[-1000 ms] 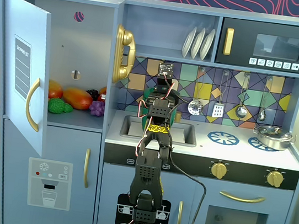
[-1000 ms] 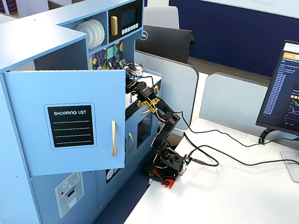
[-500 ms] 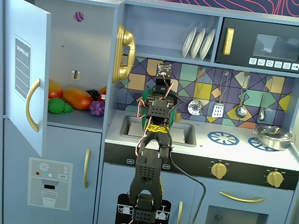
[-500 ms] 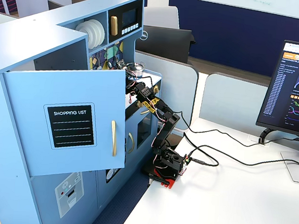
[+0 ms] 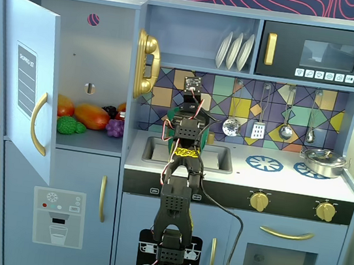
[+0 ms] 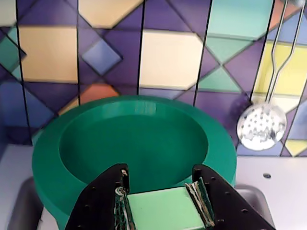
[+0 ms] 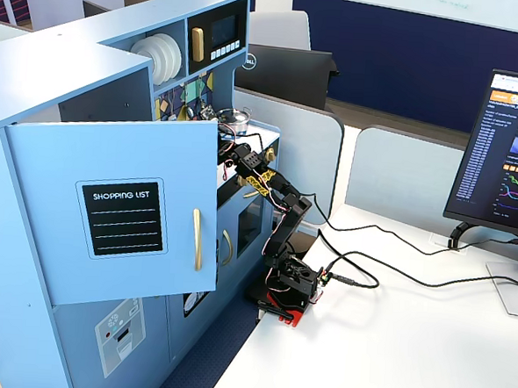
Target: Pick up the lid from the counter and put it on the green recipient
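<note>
The green recipient fills the wrist view. It is a dark-green pot with a wide rolled rim and an open top, and it stands or hangs over the sink, close to the tiled back wall. My gripper is shut on the pot's lighter-green strap handle at its near side, one finger pad against each edge. I cannot tell whether the pot rests on anything. In the front view my arm hides part of the pot, in the side view all of it. The lid shows in no view.
The sink lies under the arm. A silver pot and blue burner rings are on the counter to the right. A skimmer and other utensils hang on the wall. The cupboard door stands open at the left.
</note>
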You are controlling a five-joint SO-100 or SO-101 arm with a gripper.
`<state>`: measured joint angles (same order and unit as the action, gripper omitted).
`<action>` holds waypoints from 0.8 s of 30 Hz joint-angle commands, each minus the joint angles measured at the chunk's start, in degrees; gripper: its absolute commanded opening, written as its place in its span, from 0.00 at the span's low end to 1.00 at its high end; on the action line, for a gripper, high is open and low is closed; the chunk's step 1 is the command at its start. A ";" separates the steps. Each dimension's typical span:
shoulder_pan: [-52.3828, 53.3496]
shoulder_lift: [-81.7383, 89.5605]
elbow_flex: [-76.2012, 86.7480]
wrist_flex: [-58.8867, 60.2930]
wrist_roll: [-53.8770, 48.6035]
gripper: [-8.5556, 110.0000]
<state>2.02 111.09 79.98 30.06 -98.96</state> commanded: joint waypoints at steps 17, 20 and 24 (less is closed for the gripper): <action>2.46 2.99 1.05 -4.66 1.93 0.39; 2.72 2.99 -0.70 -4.92 1.58 0.42; 2.37 4.66 -3.08 -4.83 0.79 0.42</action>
<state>4.13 111.53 81.56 26.89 -97.29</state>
